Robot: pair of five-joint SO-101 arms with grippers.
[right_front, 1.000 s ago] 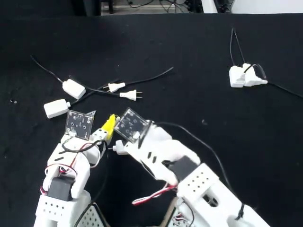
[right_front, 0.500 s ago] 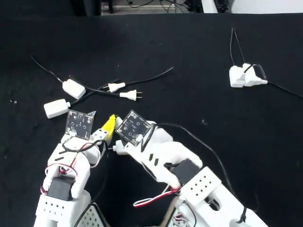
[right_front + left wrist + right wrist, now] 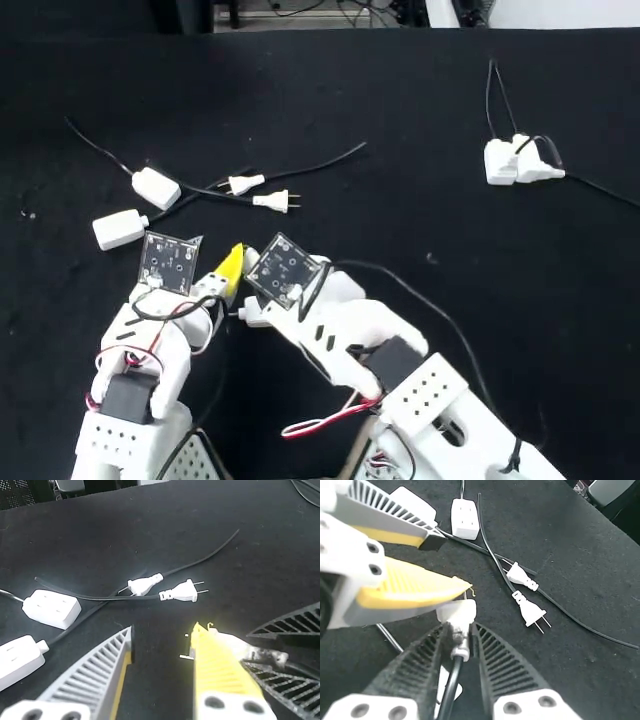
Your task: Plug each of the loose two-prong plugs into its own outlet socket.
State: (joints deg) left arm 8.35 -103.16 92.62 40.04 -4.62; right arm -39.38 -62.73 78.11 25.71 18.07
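Right tool (image 3: 459, 630): mine, clenched on white plug (image 3: 458, 611), its black cord running back between fingers. Held plug low over black table (image 3: 400, 100), in front of both arms.
Left tool (image 3: 164, 630): mine, released, yellow and grey fingers spread, nothing between them; yellow tip just beside held plug.
First loose plug (image 3: 142, 585) and second loose plug (image 3: 180, 592) lie flat, near each other, cords crossing.
Near socket (image 3: 118, 229) and next socket (image 3: 155, 187) beside them, unplugged.
Far socket (image 3: 518, 160) well apart, plug seated.
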